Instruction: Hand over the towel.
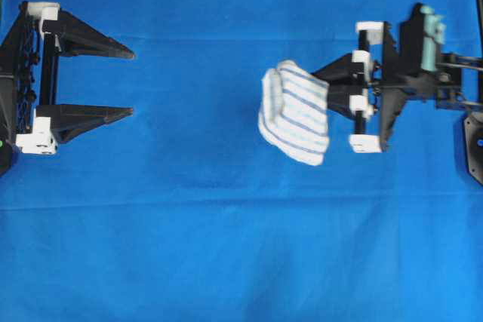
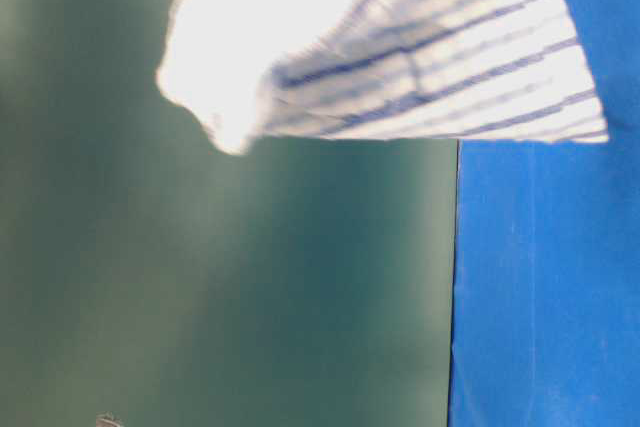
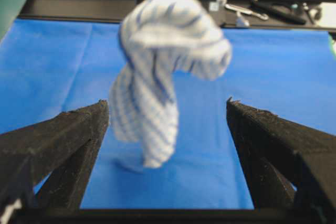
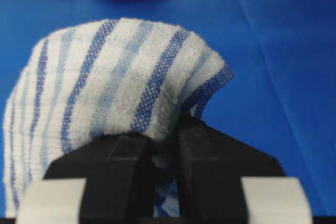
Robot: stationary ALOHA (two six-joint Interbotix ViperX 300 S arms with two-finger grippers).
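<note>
The towel (image 1: 294, 111), white with thin blue stripes, hangs above the blue cloth right of centre. My right gripper (image 1: 326, 81) is shut on the towel's right edge, and in the right wrist view the towel (image 4: 110, 87) bulges over the closed black fingers (image 4: 131, 156). My left gripper (image 1: 132, 83) stands wide open at the far left, well apart from the towel. In the left wrist view the towel (image 3: 157, 66) dangles ahead between the two spread fingers (image 3: 79, 129), nearer the left one. In the table-level view the towel (image 2: 400, 47) fills the top.
A large plain blue cloth (image 1: 226, 224) covers the whole table. In the left wrist view, a black frame with tools (image 3: 273, 9) runs along the far edge. A green wall (image 2: 200, 247) fills the left of the table-level view.
</note>
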